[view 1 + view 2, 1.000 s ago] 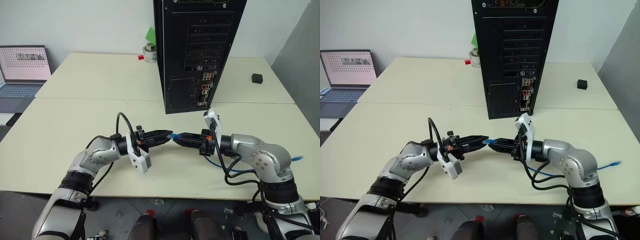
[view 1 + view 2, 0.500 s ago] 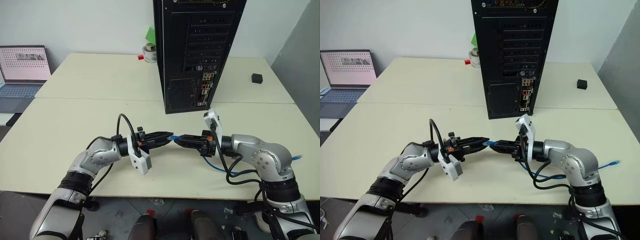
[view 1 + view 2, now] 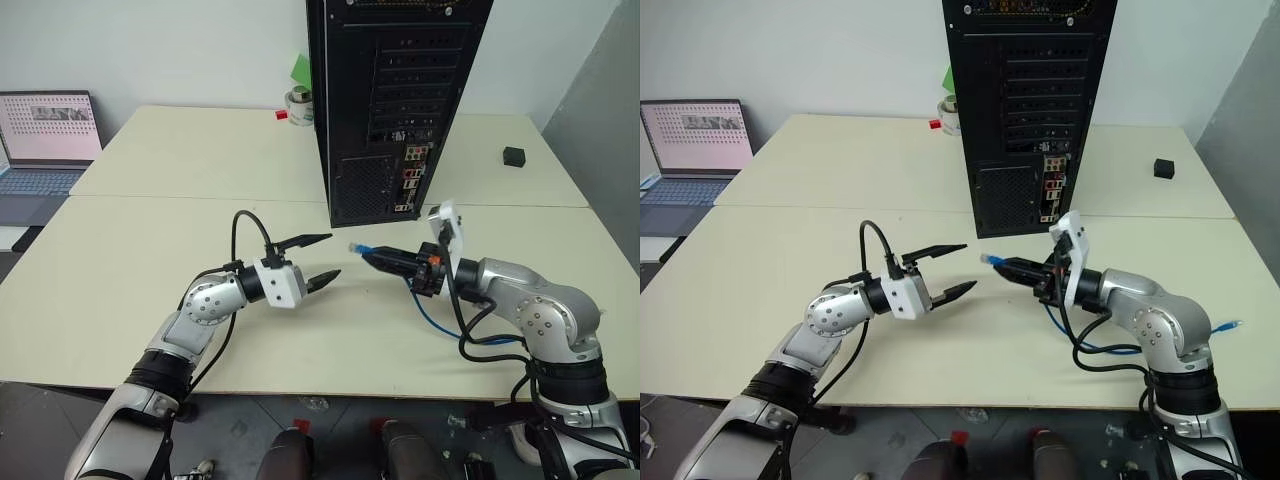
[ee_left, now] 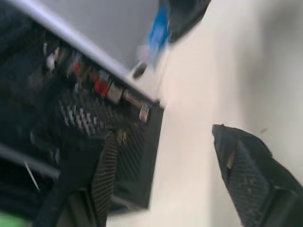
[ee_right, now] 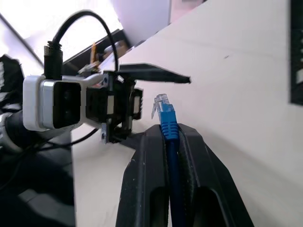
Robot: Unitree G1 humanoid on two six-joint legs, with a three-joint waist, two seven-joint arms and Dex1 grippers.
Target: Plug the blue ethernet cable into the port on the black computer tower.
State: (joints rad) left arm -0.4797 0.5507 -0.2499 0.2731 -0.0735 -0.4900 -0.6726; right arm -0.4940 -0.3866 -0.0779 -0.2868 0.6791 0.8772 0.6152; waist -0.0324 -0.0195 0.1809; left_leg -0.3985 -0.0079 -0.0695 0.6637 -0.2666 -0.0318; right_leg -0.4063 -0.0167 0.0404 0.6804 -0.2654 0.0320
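One end effector holds the plug, not yet at the tower.

Right end effector (image 3: 1012,268) is pressed together on the blue ethernet cable (image 3: 992,260), plug poking out in front of the black computer tower (image 3: 1028,110), short of its port column and above the tabletop (image 3: 790,240). Left end effector (image 3: 952,268), near the tower's front, stands spread and empty. Aligning and inserting remain. No legible brand or writing anywhere.

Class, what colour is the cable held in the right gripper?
Bright blue, with a clear plug at its tip; the right wrist view shows it best.
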